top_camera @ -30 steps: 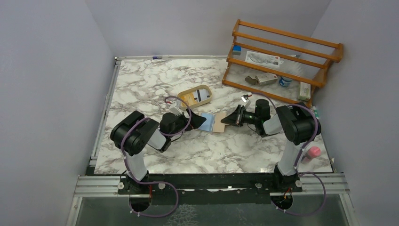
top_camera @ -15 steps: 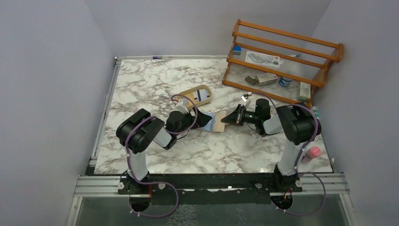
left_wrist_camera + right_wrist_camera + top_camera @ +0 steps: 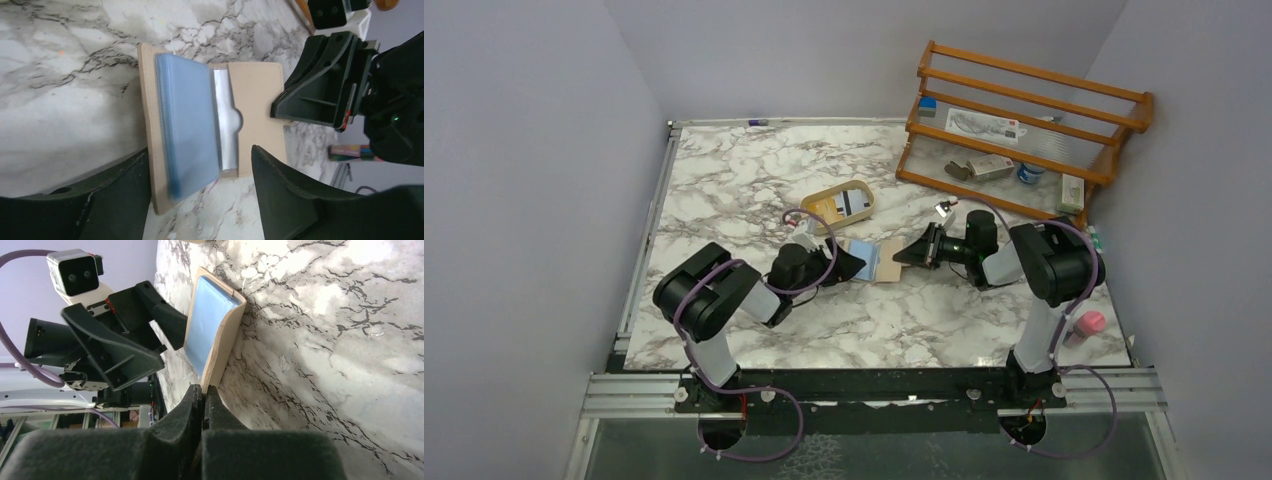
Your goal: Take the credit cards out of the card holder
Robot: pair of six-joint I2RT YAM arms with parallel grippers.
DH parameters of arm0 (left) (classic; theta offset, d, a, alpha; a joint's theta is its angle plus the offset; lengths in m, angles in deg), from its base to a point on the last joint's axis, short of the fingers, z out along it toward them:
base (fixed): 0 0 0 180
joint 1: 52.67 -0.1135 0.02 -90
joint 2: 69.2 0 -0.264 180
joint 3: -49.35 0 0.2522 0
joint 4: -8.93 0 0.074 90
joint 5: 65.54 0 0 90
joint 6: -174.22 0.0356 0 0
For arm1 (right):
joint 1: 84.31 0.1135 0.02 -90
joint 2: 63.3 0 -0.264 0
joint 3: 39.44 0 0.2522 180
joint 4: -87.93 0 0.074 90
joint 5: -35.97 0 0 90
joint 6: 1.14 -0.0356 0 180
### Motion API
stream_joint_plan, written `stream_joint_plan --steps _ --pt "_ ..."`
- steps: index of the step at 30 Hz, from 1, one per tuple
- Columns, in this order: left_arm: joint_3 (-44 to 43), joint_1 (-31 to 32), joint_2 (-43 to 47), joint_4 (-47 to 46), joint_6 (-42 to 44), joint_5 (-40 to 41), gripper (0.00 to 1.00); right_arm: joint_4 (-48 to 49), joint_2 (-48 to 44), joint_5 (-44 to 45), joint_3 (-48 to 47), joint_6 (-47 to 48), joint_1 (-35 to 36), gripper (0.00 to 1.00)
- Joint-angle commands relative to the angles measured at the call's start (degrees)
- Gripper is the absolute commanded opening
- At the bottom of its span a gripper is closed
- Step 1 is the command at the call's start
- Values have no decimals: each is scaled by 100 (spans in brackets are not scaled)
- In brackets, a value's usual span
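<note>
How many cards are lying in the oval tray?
2: a yellowish card at the tray's left end, a white dark-striped card at its right. Others may lie hidden beneath.

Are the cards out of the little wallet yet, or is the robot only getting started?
Done: the card holder lies open. In hand: the right gripper, shut, has its tips at the holder's edge, and the open left gripper straddles the holder's blue plastic sleeves without gripping them. Left: any cards still in those sleeves are yet to be pulled out.
</note>
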Motion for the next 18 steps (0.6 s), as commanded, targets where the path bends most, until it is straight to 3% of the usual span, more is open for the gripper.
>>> stream_joint_plan --steps 1,3,9,18 --pt "383 18 257 490 12 287 62 134 161 -202 -67 54 13 1" --pt "457 20 378 422 19 348 54 212 201 -241 -58 15 14 1" --pt "624 -26 748 418 69 502 50 270 237 -308 -57 -5 15 1" --pt "773 -190 966 368 92 434 29 425 327 -380 -31 -81 15 1"
